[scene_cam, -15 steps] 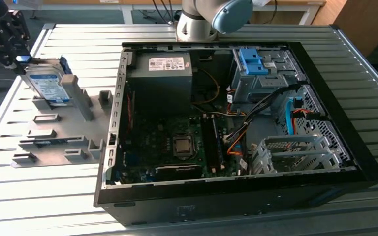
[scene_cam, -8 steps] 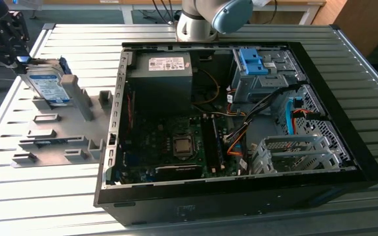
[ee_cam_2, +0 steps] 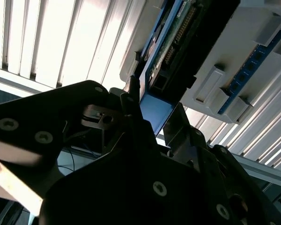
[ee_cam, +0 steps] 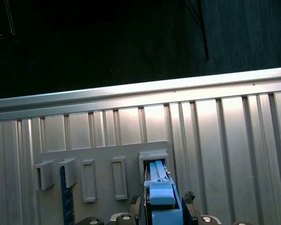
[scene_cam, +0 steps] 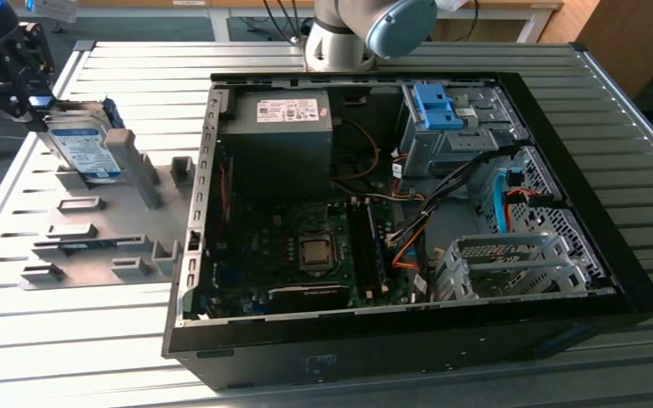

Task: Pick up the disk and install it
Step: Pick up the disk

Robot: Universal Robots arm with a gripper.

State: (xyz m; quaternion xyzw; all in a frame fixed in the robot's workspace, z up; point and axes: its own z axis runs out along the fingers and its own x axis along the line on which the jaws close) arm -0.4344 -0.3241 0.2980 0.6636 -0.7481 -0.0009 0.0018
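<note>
The disk (scene_cam: 82,143) is a silver drive with a blue-and-white label and a blue frame. It stands on edge, slightly tilted, in a slot of the grey fixture plate (scene_cam: 99,246) at the exterior view's left. My gripper (scene_cam: 45,104) is over its upper end, and one finger sits on each side of the blue frame. In the first wrist view the disk (ee_cam: 159,192) is edge-on between the fingers (ee_cam: 188,202), with its far end in the slot. In the second wrist view the blue frame (ee_cam_2: 154,110) lies between the two dark fingers.
An open black computer case (scene_cam: 582,170) takes up the middle of the slatted metal table (scene_cam: 133,59). Inside it are a blue drive clip (scene_cam: 434,106), a grey metal cage (scene_cam: 508,259) and loose cables. The fixture plate has more raised holders (ee_cam: 89,180).
</note>
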